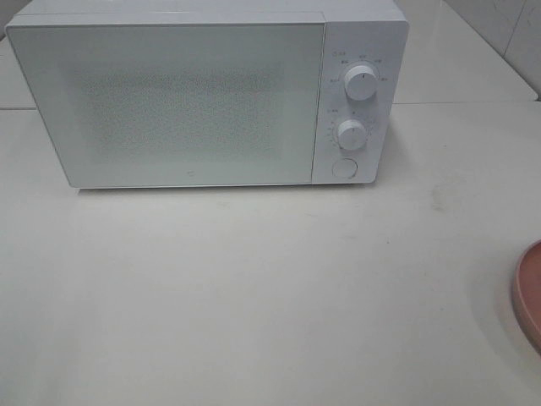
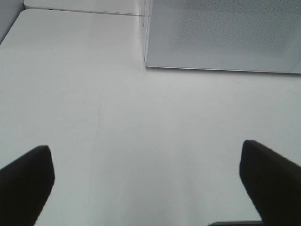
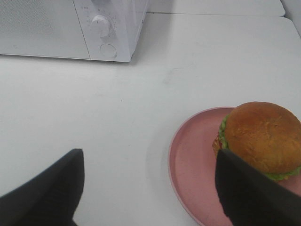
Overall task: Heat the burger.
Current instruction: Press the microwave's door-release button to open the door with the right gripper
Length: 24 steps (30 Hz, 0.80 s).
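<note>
The white tabletop bore a shut white microwave, upper left. The left hand and right hand gaped empty. A skewed pinch could topple the round brown-bunned burger.

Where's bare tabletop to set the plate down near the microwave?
Widest free patch: the white tabletop in front of the closed white microwave, stretching right to the round pink plate. Another bare strip lies left of the microwave. Crowded only at the right edge, where the plate carries the brown-bunned burger.
</note>
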Each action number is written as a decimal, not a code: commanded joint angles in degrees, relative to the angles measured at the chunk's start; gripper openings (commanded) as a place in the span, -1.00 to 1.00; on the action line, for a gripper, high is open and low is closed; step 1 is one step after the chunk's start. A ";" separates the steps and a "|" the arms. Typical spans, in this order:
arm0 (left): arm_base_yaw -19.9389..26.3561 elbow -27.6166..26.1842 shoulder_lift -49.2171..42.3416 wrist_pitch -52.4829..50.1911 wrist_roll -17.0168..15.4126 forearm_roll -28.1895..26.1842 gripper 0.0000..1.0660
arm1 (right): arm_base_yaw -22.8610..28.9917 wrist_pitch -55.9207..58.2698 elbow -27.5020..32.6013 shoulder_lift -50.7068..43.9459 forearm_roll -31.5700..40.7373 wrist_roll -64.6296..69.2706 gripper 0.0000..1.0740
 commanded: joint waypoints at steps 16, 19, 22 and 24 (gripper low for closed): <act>0.23 -0.06 -0.86 -0.80 0.00 -0.23 0.87 | -0.11 -0.86 0.00 -0.57 0.00 0.46 0.40; 0.23 -0.06 -0.86 -0.80 0.00 -0.23 0.87 | -0.11 -1.15 -1.15 1.89 0.00 0.52 0.40; 0.23 -0.06 -0.86 -0.80 0.00 -0.23 0.87 | -0.11 -2.18 -2.52 6.76 0.00 0.52 0.40; 0.23 -0.06 -0.86 -0.80 0.00 -0.23 0.87 | -0.11 -2.64 -2.58 8.14 0.00 0.52 0.40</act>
